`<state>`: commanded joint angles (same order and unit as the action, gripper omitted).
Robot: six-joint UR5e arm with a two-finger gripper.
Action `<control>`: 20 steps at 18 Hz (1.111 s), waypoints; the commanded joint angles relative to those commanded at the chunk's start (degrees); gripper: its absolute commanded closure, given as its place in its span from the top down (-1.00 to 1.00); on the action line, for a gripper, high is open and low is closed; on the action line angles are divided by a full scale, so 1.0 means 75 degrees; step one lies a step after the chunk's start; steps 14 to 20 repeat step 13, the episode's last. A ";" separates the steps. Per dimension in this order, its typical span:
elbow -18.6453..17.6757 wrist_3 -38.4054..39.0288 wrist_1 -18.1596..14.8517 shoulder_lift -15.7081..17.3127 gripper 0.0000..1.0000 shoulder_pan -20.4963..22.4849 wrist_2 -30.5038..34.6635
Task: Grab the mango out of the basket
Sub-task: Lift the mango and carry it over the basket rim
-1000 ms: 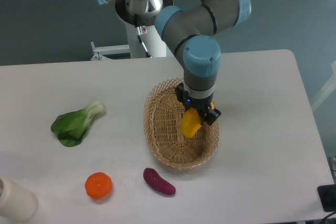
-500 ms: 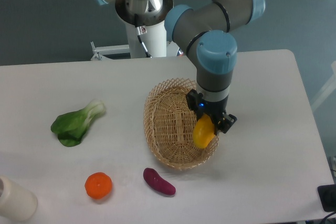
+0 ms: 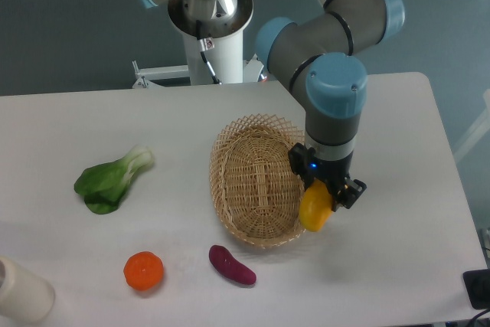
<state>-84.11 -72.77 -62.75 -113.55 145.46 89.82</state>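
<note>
Black two-finger gripper [image 3: 328,193] w/ glossy yellow mango [image 3: 315,209] sits over right rim of oval tan wicker basket [image 3: 256,180]; basket lies to its left. White tabletop [image 3: 398,189] right of it is bare. Dark purple oblong vegetable [image 3: 232,264] near basket's front; round orange fruit [image 3: 144,271] and green leafy veg [image 3: 111,180] well apart, left.

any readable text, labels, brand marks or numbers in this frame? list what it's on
None readable.
The arm, the pincer shut on the mango, the basket, the table and the loose produce show no lettering at this resolution.
The only mark is a small blue light just above the pincer, not a character.
</note>
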 joint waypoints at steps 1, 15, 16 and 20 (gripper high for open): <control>0.0000 0.0000 0.0012 0.0000 -0.39 0.0012 0.0012; 0.0059 -0.0012 0.0000 -0.0094 -0.41 0.0024 0.0035; 0.0059 -0.0012 0.0000 -0.0094 -0.41 0.0024 0.0035; 0.0059 -0.0012 0.0000 -0.0094 -0.41 0.0024 0.0035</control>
